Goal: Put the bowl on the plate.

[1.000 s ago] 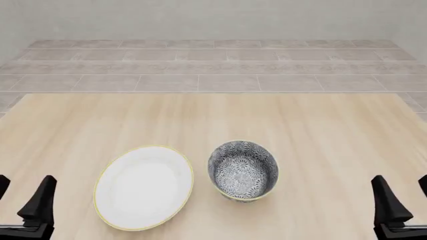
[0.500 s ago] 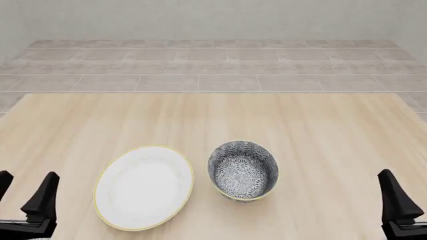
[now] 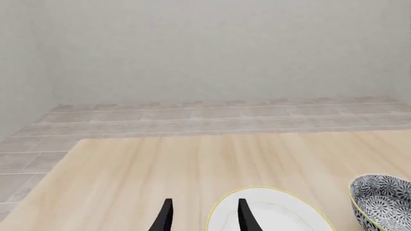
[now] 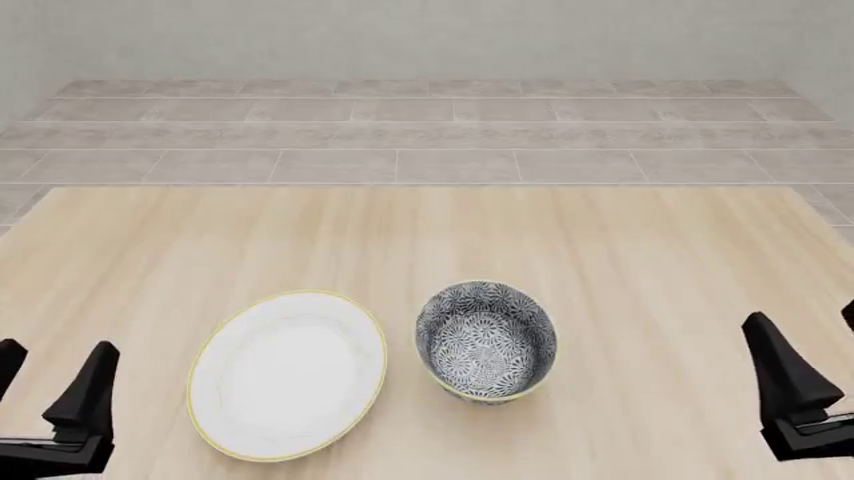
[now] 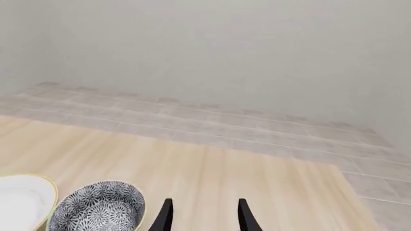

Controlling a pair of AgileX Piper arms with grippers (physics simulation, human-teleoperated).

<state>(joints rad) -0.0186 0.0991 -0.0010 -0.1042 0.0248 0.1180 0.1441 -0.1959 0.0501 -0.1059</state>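
Note:
The bowl (image 4: 486,340), deep with a dense blue-and-white floral pattern, stands upright on the table just right of the plate (image 4: 287,375), a wide white dish with a thin yellow rim. They sit close together, almost touching. My left gripper (image 4: 47,378) hovers open at the near left corner, left of the plate. My right gripper (image 4: 811,352) is open at the near right, well right of the bowl. The left wrist view shows the gripper (image 3: 205,201), the plate (image 3: 276,214) and the bowl (image 3: 384,204). In the right wrist view the gripper (image 5: 205,201) sits beside the bowl (image 5: 96,208) and the plate (image 5: 22,197).
The light wooden table (image 4: 427,240) stretches back to a tiled floor (image 4: 427,135) and a plain wall. Nothing else stands on it.
The right gripper has drifted out to the right and come back slightly left and up. The left gripper, bowl and plate have hardly moved.

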